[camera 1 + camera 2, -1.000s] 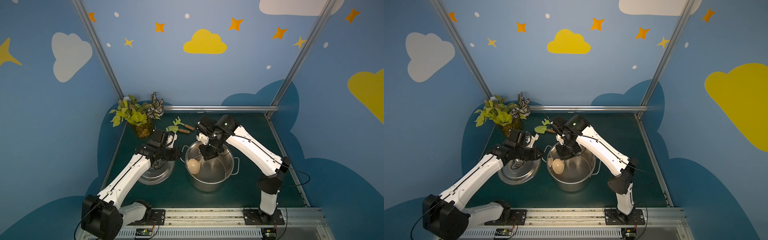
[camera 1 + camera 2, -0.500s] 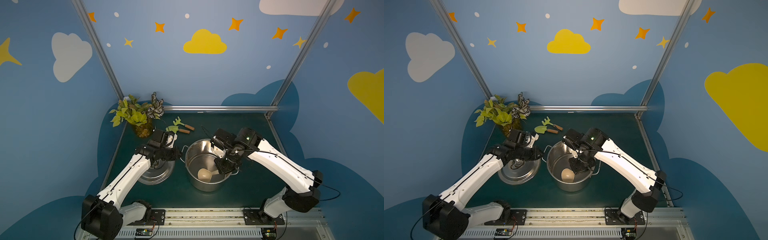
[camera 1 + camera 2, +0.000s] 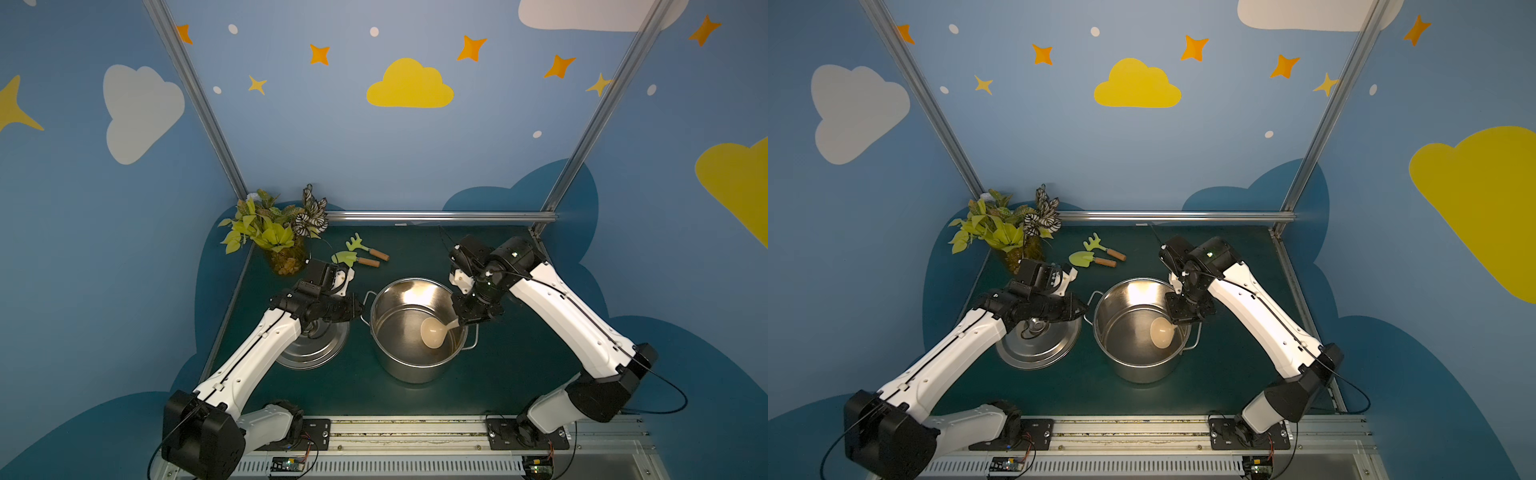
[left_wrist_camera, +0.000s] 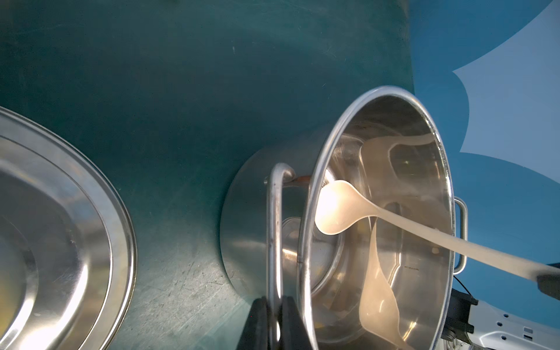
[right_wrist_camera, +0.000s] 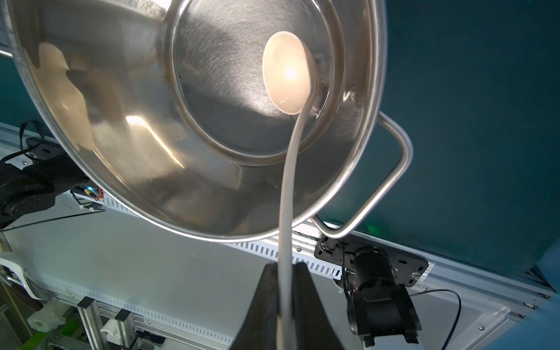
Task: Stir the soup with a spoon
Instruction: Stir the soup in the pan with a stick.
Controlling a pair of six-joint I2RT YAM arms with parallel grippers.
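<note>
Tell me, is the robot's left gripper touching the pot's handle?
Touching. The left wrist view shows the left gripper shut on the pot handle, with a black finger pressed against each side of the metal loop and no gap.

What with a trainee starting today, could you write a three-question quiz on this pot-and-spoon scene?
1. True or false: the left gripper is shut on the side handle of the pot.
2. Pick one. The bowl of the spoon is: A inside the pot; B outside the pot; C hidden from every view.
3. Fill in the blank: the right gripper is shut on the spoon's ____.

Key: 1 true; 2 A; 3 handle.
</note>
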